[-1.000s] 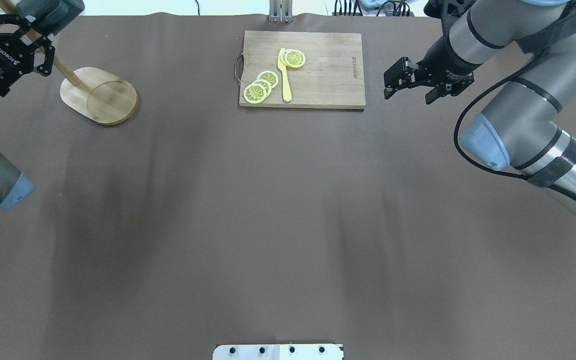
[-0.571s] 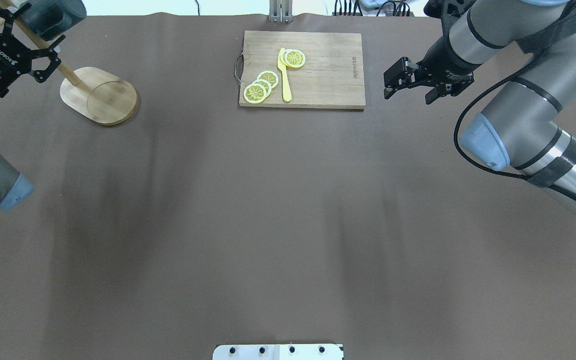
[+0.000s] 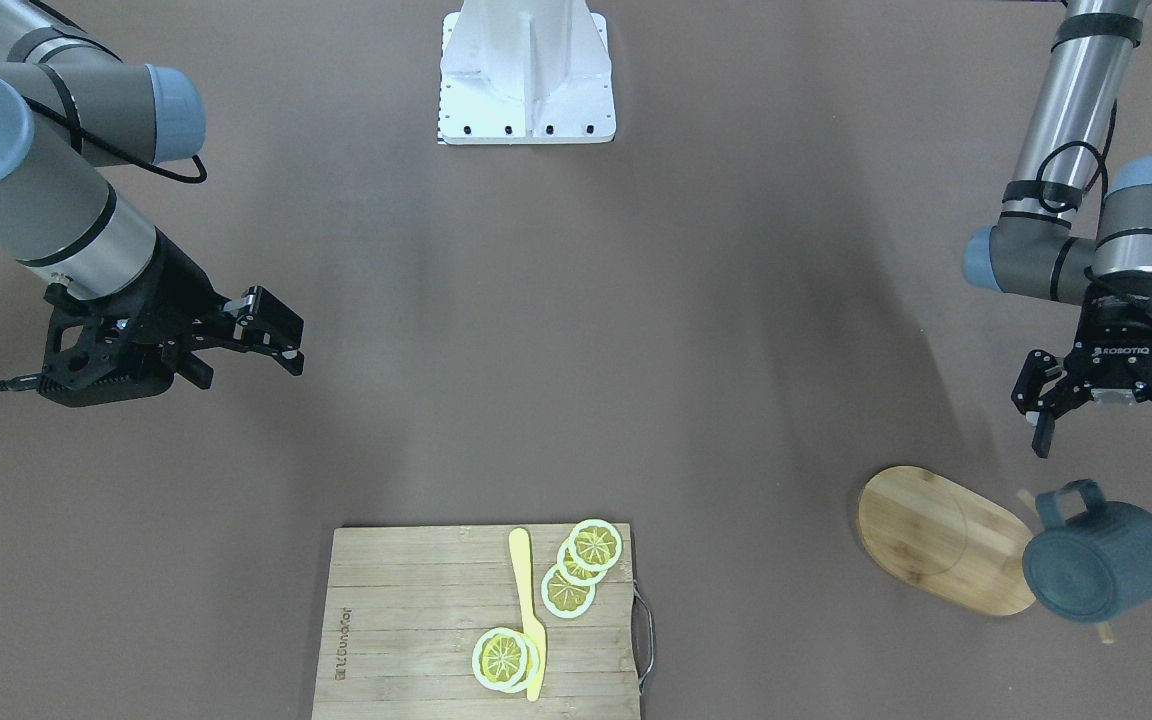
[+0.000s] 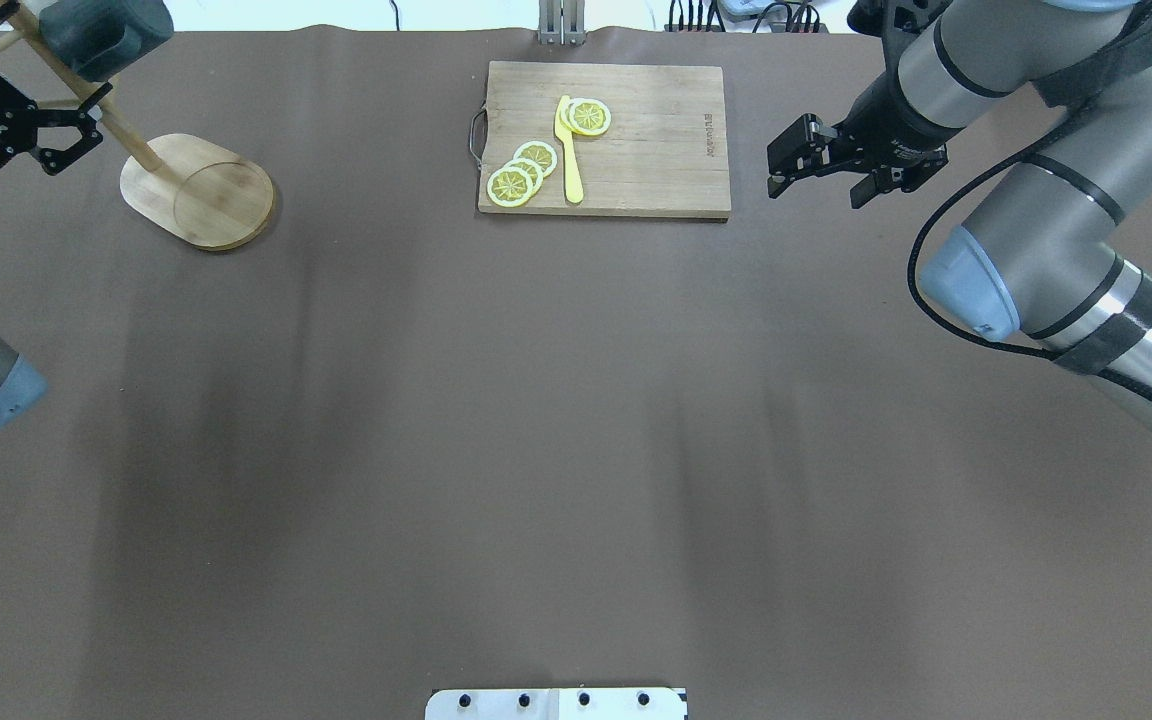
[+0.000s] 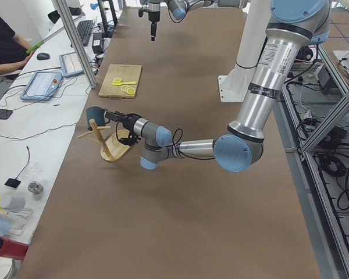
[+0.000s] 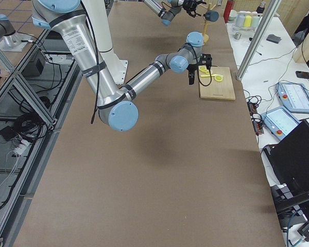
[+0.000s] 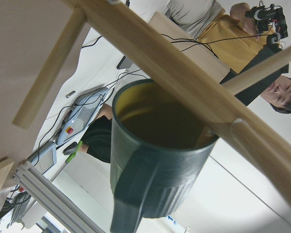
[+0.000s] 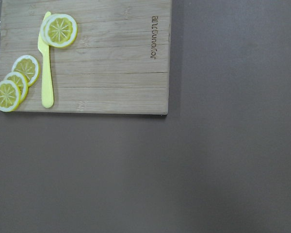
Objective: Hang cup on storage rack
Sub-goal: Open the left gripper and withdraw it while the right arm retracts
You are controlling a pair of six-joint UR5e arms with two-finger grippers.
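While the teal mug (image 3: 1101, 575) hangs on a mug tree (image 3: 936, 535) peg, left pincer (image 3: 1108, 450) hovers beside it, spread wide, empty; right pincer (image 4: 816, 190) likewise parted, empty, above worktop (image 4: 536, 450).

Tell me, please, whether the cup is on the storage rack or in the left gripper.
On the storage rack. The cup hangs tipped on a peg; the left gripper is open, apart from it.

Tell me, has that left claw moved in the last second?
Yes. In the overhead view the left gripper has backed toward the picture's left edge, away from the storage rack, whose base stayed put.
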